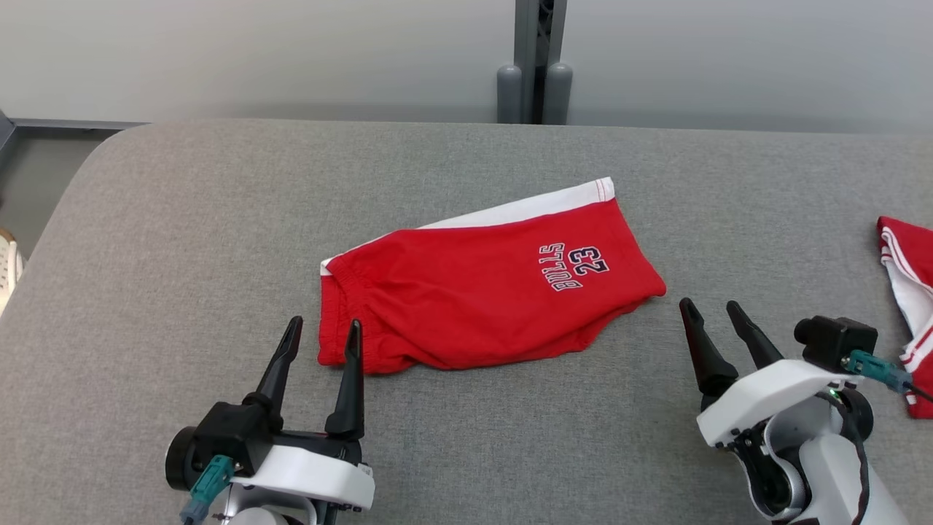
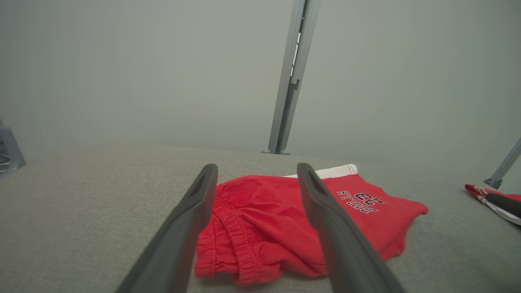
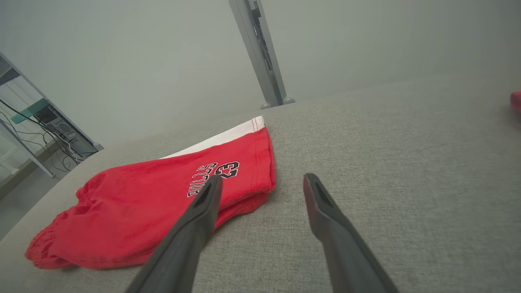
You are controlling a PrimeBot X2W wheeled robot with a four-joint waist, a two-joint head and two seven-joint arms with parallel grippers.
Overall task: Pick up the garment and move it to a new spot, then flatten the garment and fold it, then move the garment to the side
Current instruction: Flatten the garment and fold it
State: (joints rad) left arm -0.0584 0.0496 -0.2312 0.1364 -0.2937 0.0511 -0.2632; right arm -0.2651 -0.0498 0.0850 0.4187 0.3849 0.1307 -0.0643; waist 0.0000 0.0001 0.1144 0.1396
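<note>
Red shorts (image 1: 481,292) lie on grey table (image 1: 182,219). Left gripper (image 1: 324,324) at their waistband, fingers spread; right gripper (image 1: 708,305) near their hem, spread.

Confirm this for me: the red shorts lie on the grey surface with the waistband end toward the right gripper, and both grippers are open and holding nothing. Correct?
Not quite. The elastic waistband of the red shorts lies toward the left gripper, not the right gripper; the head view shows this. The rest stands: the shorts lie on the grey surface, and both grippers are open and holding nothing.
</note>
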